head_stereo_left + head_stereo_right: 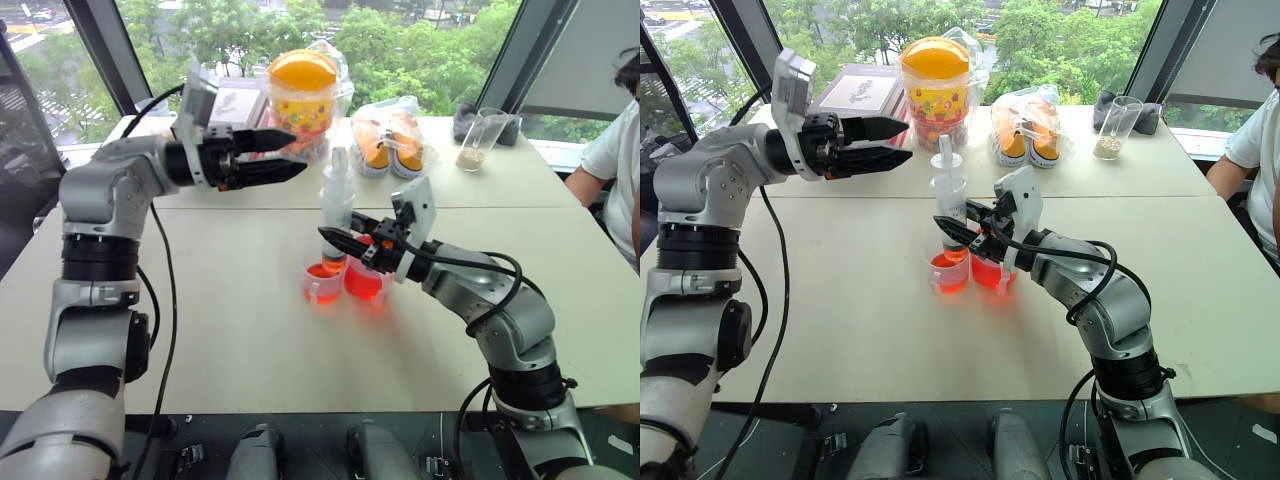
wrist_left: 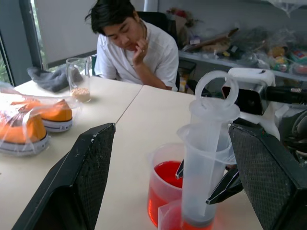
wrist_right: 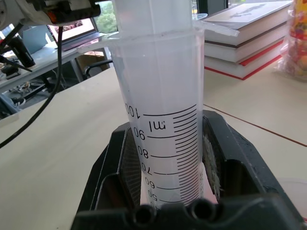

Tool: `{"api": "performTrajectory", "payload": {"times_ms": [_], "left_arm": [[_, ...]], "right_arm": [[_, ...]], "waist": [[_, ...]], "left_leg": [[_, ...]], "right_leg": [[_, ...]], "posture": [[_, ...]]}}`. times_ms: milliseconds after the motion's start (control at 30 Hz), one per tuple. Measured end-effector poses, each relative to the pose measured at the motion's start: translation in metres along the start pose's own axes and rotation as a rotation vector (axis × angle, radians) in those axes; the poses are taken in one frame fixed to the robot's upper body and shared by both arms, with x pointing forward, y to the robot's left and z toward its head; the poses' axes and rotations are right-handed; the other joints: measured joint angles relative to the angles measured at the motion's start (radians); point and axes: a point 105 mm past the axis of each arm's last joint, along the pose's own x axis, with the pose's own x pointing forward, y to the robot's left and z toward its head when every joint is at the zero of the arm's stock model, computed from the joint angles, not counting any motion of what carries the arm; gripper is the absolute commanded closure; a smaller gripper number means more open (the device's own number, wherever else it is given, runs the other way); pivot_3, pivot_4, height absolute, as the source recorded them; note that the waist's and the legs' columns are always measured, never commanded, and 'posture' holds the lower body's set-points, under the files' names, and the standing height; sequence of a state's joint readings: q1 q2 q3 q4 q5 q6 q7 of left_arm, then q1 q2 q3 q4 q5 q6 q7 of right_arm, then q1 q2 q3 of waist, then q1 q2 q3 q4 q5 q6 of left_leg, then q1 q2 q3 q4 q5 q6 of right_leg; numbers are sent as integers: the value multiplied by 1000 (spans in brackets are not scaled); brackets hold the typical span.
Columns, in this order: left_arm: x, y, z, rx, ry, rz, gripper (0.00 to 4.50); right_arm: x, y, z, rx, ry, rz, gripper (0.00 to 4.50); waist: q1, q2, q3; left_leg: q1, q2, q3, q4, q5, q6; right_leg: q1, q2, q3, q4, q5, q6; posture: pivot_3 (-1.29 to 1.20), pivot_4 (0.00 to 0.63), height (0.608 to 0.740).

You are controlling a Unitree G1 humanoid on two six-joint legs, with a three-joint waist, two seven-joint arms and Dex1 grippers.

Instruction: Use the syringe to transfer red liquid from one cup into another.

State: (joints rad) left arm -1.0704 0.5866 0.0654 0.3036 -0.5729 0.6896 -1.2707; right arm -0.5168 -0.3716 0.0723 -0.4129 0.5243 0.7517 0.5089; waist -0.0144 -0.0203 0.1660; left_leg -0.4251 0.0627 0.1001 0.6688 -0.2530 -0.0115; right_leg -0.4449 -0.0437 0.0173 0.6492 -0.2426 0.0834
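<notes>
R gripper [image 1: 340, 240] clamped on syringe [image 1: 337, 205] barrel – upright, tip down in smaller cup [image 1: 323, 277] w/ red liquid [image 1: 324, 271]; larger cup [image 1: 366, 280] touching it, under the R wrist; L gripper [image 1: 285, 155] fingers apart, empty – up and to the left of the syringe.

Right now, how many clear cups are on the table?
3. Two red-tinted cups stand side by side mid-table: the narrower cup under the syringe, the wider cup behind the right gripper. A tall cup with beige powder stands far right. Bags may hide others.
</notes>
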Motion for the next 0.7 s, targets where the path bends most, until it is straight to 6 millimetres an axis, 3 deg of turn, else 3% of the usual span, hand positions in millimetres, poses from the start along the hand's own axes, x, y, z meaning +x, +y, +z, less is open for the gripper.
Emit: {"api": "performTrajectory", "payload": {"times_ms": [167, 400, 500, 700], "left_arm": [[12, 1, 3, 2, -31, -28, 643], [35, 3, -16, -21, -15, -67, 643], [40, 3, -16, 4, -15, -73, 1487], [47, -4, -16, 11, -6, -128, 4435]], "right_arm": [[0, 0, -3, -1, 8, -2, 3120], [2, 3, -6, 1, 19, 4, 3120], [2, 1, -7, 0, 26, -8, 3120], [2, 0, -7, 2, 25, -18, 3120]], "waist": [[0, 0, 0], [0, 0, 0], [-2, 0, 0], [0, 0, 0]], "left_leg": [[0, 0, 0, 0, 0, 0], [0, 0, 0, 0, 0, 0], [0, 0, 0, 0, 0, 0], [0, 0, 0, 0, 0, 0]], "right_leg": [[0, 0, 0, 0, 0, 0], [0, 0, 0, 0, 0, 0], [0, 0, 0, 0, 0, 0], [0, 0, 0, 0, 0, 0]], "posture": [[0, 150, 740], [0, 150, 740], [0, 150, 740], [0, 150, 740]]}}
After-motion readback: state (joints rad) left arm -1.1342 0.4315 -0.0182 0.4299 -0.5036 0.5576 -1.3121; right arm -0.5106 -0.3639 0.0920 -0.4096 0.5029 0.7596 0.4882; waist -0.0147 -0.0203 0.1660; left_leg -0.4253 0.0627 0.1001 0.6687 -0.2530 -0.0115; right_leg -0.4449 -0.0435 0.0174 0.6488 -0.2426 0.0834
